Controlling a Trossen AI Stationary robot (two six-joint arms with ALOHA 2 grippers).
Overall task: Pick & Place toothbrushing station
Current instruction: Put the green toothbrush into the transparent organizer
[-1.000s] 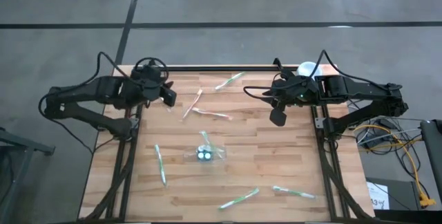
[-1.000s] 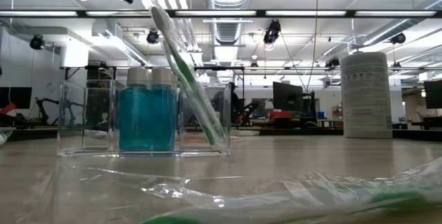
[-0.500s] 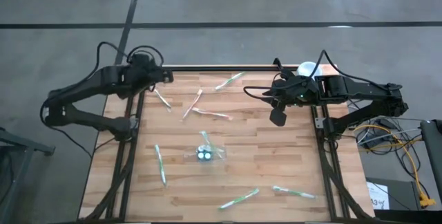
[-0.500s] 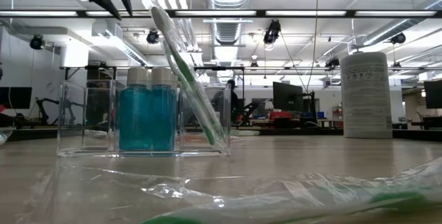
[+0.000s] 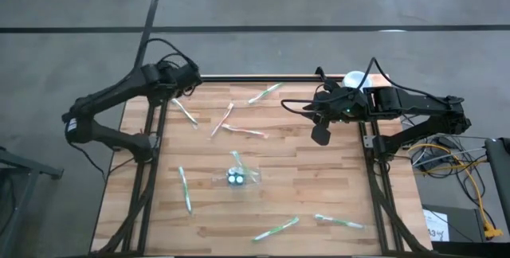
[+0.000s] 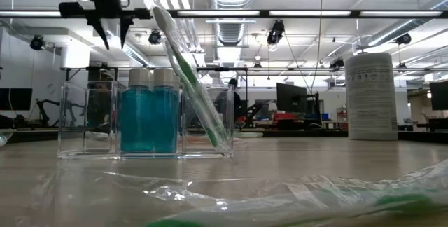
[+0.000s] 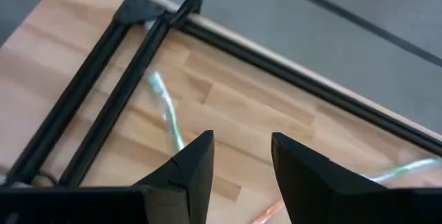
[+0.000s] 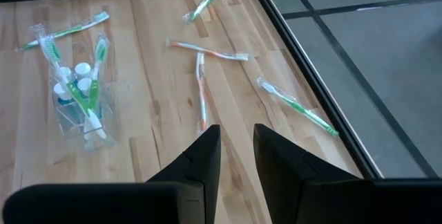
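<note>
Both pincers, left (image 5: pixel 189 76) and right (image 5: pixel 320 134), hover near the table (image 5: pixel 319 194) edges.

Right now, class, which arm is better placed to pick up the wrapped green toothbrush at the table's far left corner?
Left. The left gripper hangs open right over that toothbrush; the right gripper waits across the table, far from it.

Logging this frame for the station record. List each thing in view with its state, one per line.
left hand: open, empty, above the table's far left corner
right hand: nearly closed, empty, over the table's right side
clear organizer: upright, holding blue bottles and a leaning toothbrush
leaning toothbrush: tilted inside the organizer
wrapped toothbrush: lying flat near the left hand
</note>
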